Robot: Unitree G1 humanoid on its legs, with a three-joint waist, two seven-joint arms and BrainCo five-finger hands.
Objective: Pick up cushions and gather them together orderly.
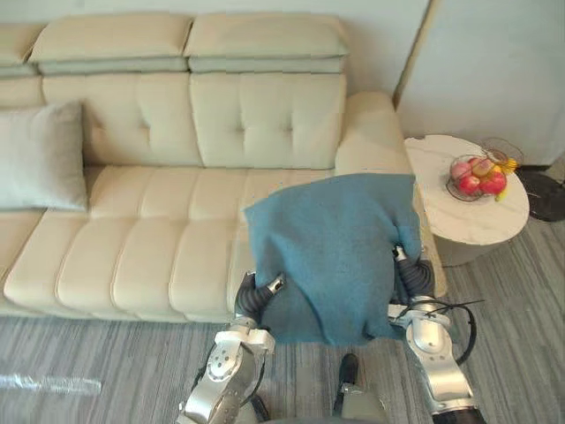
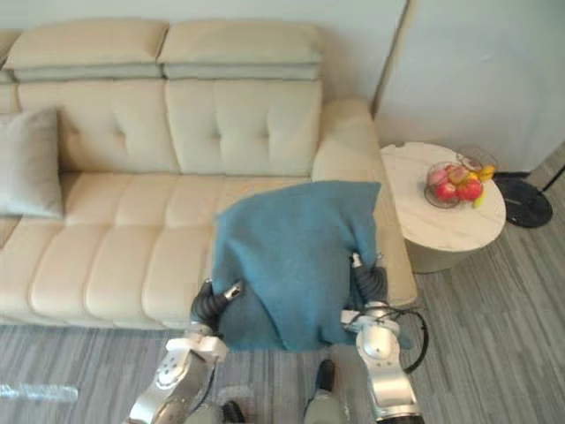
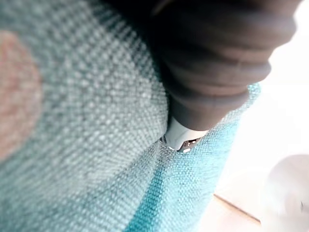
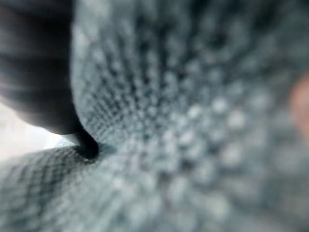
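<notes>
A teal-blue cushion (image 1: 331, 252) is raised, tilted, over the right end of the cream sofa (image 1: 150, 238), facing me and covering the seat's front edge. My left hand (image 1: 253, 296) meets its lower left edge, and my right hand (image 1: 413, 276) meets its right edge. Both are largely in plain view. Teal weave (image 3: 96, 121) presses close against the left hand's dark cover (image 3: 212, 63). The same weave (image 4: 193, 121) lies against the right hand's cover (image 4: 34, 72). A light grey cushion (image 1: 40, 159) leans upright against the sofa's backrest at the far left.
A round white side table (image 1: 459, 225) stands right of the sofa's armrest, with a wire bowl of fruit (image 1: 478, 177) on it. A dark round stand base (image 1: 543, 196) sits on the floor beyond it. Grey striped carpet (image 1: 106, 371) runs along the sofa's front.
</notes>
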